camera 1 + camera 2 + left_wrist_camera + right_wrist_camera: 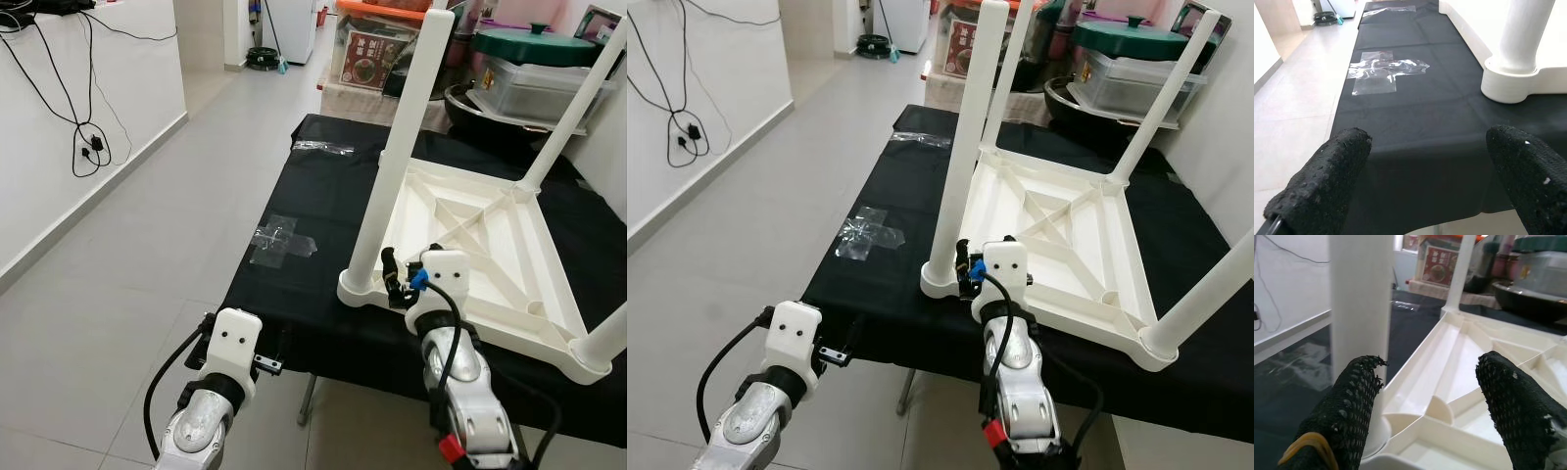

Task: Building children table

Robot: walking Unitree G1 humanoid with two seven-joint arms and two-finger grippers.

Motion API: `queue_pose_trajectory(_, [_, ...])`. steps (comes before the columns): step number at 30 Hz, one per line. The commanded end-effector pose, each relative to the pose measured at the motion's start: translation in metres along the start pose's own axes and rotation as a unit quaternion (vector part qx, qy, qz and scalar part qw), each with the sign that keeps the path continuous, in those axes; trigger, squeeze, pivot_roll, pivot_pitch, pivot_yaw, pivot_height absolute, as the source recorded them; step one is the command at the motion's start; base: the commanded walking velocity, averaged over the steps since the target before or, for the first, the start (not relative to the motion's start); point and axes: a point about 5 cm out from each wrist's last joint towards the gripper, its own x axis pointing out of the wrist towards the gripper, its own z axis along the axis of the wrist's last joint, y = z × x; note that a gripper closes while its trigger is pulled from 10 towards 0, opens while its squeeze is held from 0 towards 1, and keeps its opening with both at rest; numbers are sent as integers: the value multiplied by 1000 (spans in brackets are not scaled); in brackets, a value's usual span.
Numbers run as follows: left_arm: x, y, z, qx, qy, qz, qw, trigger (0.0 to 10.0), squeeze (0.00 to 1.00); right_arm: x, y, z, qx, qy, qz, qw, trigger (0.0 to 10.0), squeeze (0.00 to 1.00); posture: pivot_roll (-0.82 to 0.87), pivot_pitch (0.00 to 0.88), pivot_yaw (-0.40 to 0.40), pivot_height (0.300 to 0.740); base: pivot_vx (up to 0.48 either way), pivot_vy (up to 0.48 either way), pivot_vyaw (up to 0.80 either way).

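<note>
The right gripper [400,279] is at the near corner of the white children table [490,245], just beside the base of the nearest leg [397,157]. In the right wrist view its two black fingers [1352,406] stand wide apart and hold nothing; one finger is close in front of this leg and the other is over the ribbed underside of the table top. The left gripper [1425,196] hovers at the near edge of the black cloth [323,196], well to the left of the table. Its fingers [1327,181] are also spread wide and empty, with only the cloth between them.

The children table lies upside down on the black cloth, with its legs pointing up. The nearest leg is fitted in its round corner socket, a second leg [573,103] rises at the far right corner, and a third leg [1200,294] stands at the near right corner. On the cloth, left of the table, lies a piece of crumpled clear plastic [279,240], and another piece [321,147] lies near the far edge. Behind the cloth stand a green lidded pot [534,44] and a printed box [370,54]. On the left, black cables [83,137] hang on the white wall above the grey tiled floor [127,264].
</note>
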Motion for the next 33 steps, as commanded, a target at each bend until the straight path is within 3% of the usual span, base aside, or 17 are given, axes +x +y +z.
queue_pose_trajectory(1, [0,-4,-3,6,4,-9,1000,10000,0,-1,-1,3,5,-8,0,1000,10000,0,87,5,-106,740,0,-480,0])
queue_pose_trajectory(8, [2,-3,-6,1,12,-7,1000,10000,0,-2,-2,-8,-5,7,1,1000,10000,0,89,2,-103,740,0,-480,0])
queue_pose_trajectory(16, [3,0,-8,-14,15,-3,1000,10000,0,-21,1,-20,-19,17,63,998,10000,0,83,3,-101,740,0,0,0])
queue_pose_trajectory(29, [3,-1,-7,-16,14,-4,1000,10000,0,-19,-1,-19,-36,8,70,997,10000,0,82,3,-100,740,0,0,0])
queue_pose_trajectory(33, [3,0,-7,-19,14,-4,1000,10000,0,-20,0,-19,-44,7,74,996,10000,0,80,6,-100,740,0,0,-703])
